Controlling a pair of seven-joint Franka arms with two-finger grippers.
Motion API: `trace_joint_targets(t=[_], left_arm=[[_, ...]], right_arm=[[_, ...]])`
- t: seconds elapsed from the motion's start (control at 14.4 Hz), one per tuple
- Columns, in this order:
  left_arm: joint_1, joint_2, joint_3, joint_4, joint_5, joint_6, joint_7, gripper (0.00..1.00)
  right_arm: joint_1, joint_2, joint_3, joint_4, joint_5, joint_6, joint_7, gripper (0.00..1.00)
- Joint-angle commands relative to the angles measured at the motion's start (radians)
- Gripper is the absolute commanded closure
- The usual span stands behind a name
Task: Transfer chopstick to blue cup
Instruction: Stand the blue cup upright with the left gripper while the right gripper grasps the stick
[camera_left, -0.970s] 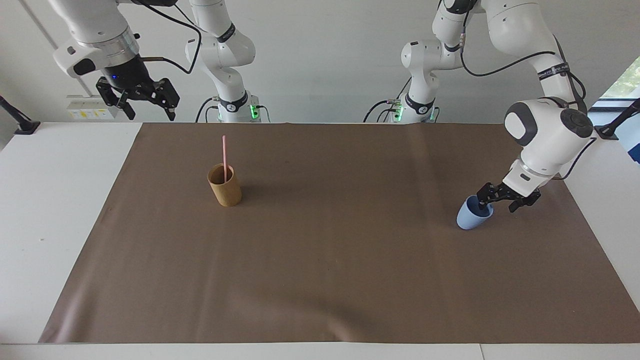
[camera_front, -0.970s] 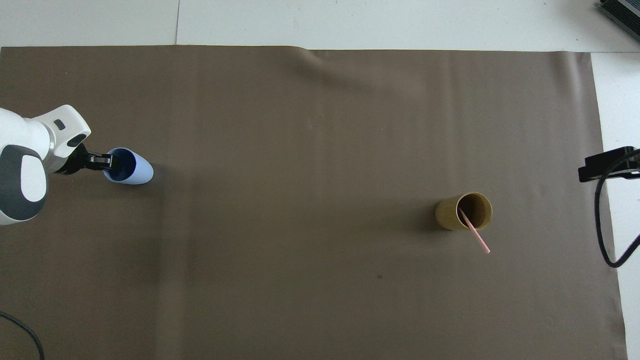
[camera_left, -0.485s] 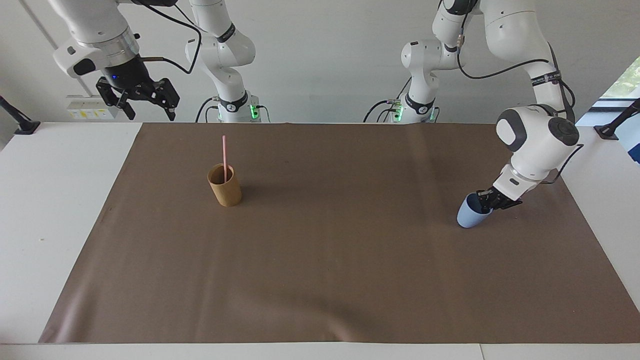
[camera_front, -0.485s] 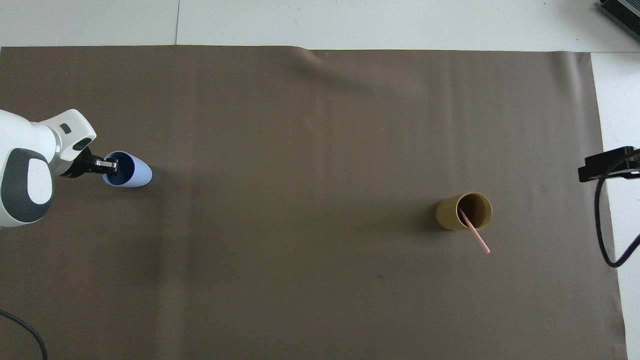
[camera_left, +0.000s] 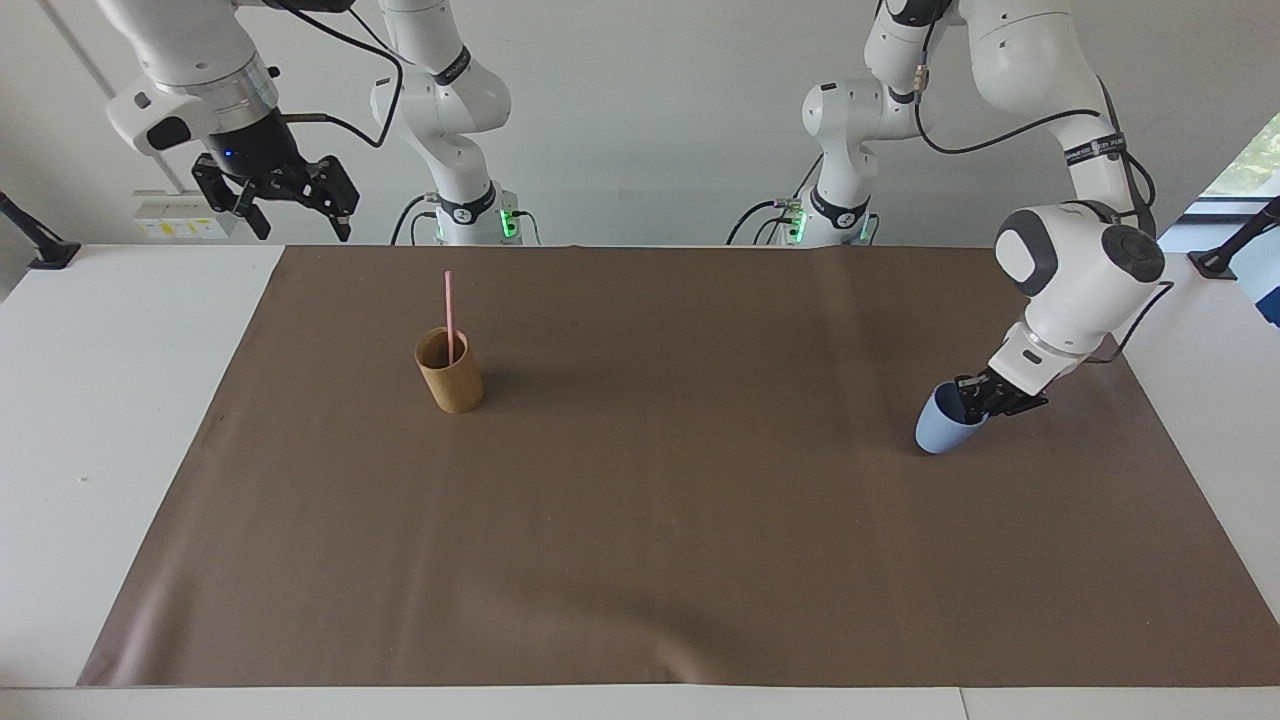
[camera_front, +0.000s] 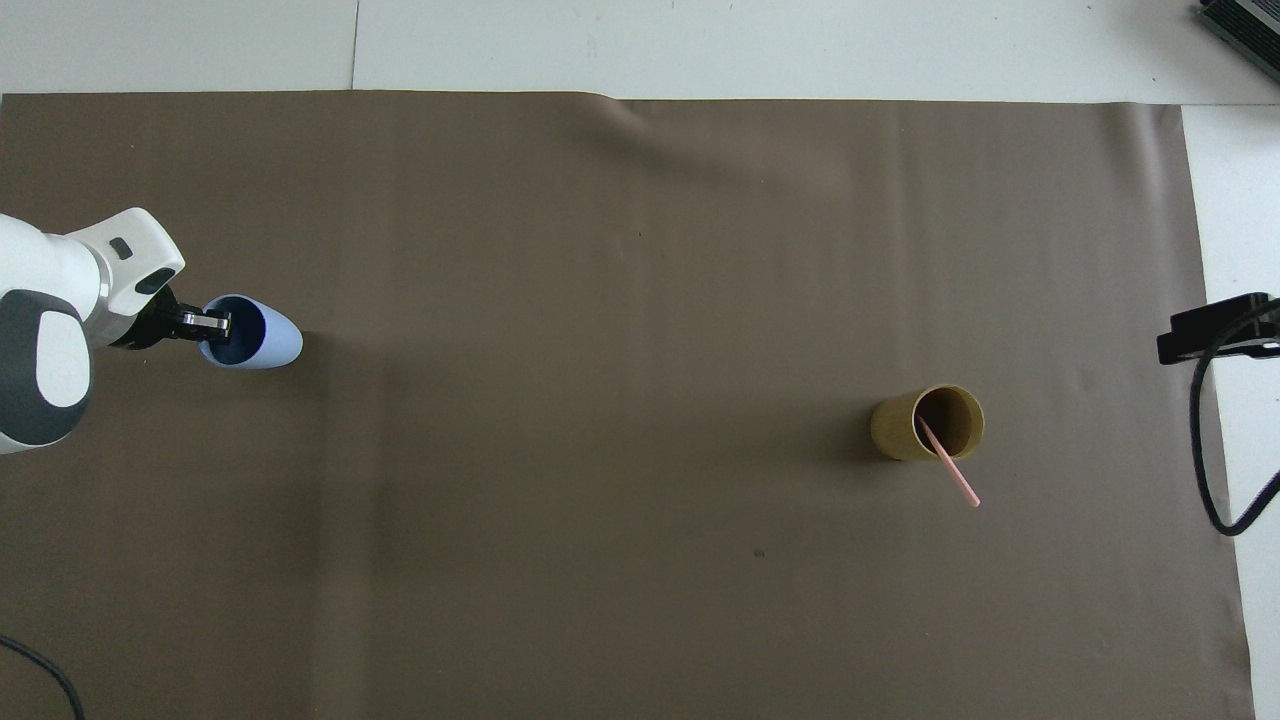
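— Where is the chopstick (camera_left: 449, 314)?

— A thin pink stick, straight, standing nearly upright in the tan cup (camera_left: 449, 372) toward my right arm's end of the brown mat (camera_left: 640, 560). About half of it sticks out above the rim, leaning a little toward me.

— And the blue cup (camera_left: 941, 424)?

— Small, light blue with a darker inside and no handle, tapering to a rounded base. It is upright at my left arm's end of the mat, well apart from the chopstick, with my left gripper (camera_left: 968, 402) pinched tight on its rim.

facing view high, looks toward robots; overhead looks steeply down; both share brown mat (camera_left: 700, 560).
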Motion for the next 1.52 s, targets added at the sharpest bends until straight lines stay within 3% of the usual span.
trace_joint_targets(t=[0.0,0.42,0.83,1.04,1.45], left_arm=[[-0.049,-0.082,0.008,-0.004,0.000,-0.068,-0.019,1.00],[-0.298,-0.102,0.006,-0.005,0.005,-0.092,-0.328,1.00],[-0.578,-0.018,0.006,0.018,0.020,-0.002,-0.709,1.00],[-0.668,0.047,0.001,0.076,0.051,0.013,-0.873,1.00],[-0.762,0.122,0.000,0.162,0.031,0.032,-0.939,1.00]], right_arm=[[-0.003,-0.024,0.008,-0.025,-0.004,-0.004,-0.026,0.00],[-0.009,-0.090,0.016,-0.169,-0.002,0.053,-0.013,0.00],[0.040,-0.088,0.017,-0.272,0.004,0.093,0.014,0.00],[0.076,-0.088,0.017,-0.357,0.042,0.128,0.066,0.00],[0.124,-0.088,0.017,-0.497,0.084,0.199,0.070,0.00]])
